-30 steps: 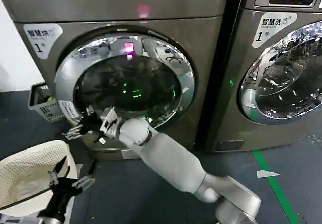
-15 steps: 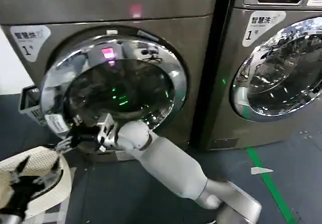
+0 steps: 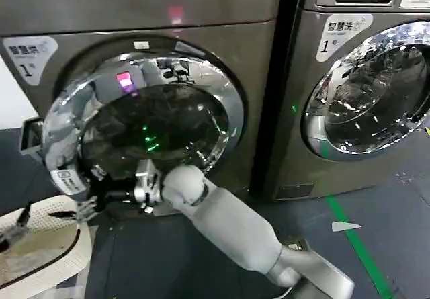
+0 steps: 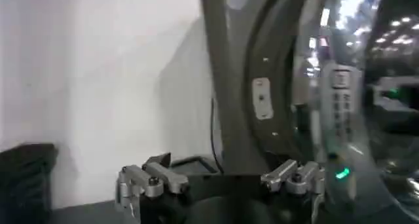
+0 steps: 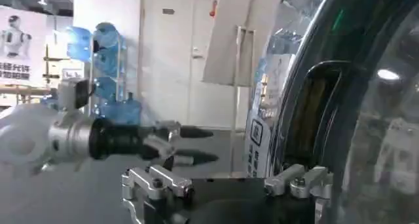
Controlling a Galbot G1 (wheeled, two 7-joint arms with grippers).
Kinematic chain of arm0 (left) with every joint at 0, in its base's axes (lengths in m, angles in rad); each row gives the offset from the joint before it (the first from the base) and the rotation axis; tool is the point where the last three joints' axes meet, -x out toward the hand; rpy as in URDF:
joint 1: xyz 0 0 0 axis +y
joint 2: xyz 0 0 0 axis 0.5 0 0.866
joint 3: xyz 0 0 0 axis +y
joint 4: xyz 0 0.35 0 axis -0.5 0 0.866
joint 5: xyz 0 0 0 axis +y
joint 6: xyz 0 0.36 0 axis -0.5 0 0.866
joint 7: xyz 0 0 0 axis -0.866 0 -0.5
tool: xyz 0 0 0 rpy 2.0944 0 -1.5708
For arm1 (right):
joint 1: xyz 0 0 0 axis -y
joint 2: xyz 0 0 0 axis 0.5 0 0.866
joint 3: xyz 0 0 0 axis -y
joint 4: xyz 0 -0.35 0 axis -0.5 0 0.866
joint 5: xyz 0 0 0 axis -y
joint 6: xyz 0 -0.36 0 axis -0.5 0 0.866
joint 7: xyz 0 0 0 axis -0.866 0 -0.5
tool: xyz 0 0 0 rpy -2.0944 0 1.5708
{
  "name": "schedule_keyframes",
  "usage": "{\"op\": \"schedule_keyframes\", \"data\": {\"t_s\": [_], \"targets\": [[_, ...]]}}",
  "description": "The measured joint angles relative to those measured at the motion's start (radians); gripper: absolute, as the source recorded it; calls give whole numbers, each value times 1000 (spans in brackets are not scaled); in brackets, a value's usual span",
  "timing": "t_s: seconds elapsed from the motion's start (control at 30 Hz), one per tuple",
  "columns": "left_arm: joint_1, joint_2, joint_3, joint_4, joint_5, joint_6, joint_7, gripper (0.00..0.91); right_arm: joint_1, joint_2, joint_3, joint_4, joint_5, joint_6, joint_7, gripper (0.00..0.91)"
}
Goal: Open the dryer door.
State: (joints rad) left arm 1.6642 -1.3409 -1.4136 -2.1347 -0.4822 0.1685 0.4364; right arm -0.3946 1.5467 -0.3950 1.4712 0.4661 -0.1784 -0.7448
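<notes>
From my head camera the dryer door [image 3: 138,121] is swung partway out from the left machine, its chrome ring tilted toward me and the hinge side on my right. My right gripper [image 3: 84,205] sits at the door's lower left edge, just right of the small white sticker [image 3: 69,180]. Its fingers look spread apart, and I honestly can't tell whether they grip the rim or just touch it. My left gripper [image 3: 13,220] is low at the left edge, over the white basket [image 3: 47,259], fingers open with nothing between them. The neighbouring machine [image 3: 363,84] on the right is shut.
</notes>
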Motion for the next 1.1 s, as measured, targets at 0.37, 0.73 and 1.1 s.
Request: {"op": "schedule_keyframes", "data": {"t_s": [0.37,0.73,1.1], "targets": [[-23,17,-8,4,-24,15,-10,907,-39,-64,10,89,0,2,-69,907],[-38,37,33,-6,-45,20,-5,907,-92,-144,57,171,9,48,-202,907],[-56,58,102,-7,-41,-19,-32,907,-158,-193,110,259,30,67,-258,907]]}}
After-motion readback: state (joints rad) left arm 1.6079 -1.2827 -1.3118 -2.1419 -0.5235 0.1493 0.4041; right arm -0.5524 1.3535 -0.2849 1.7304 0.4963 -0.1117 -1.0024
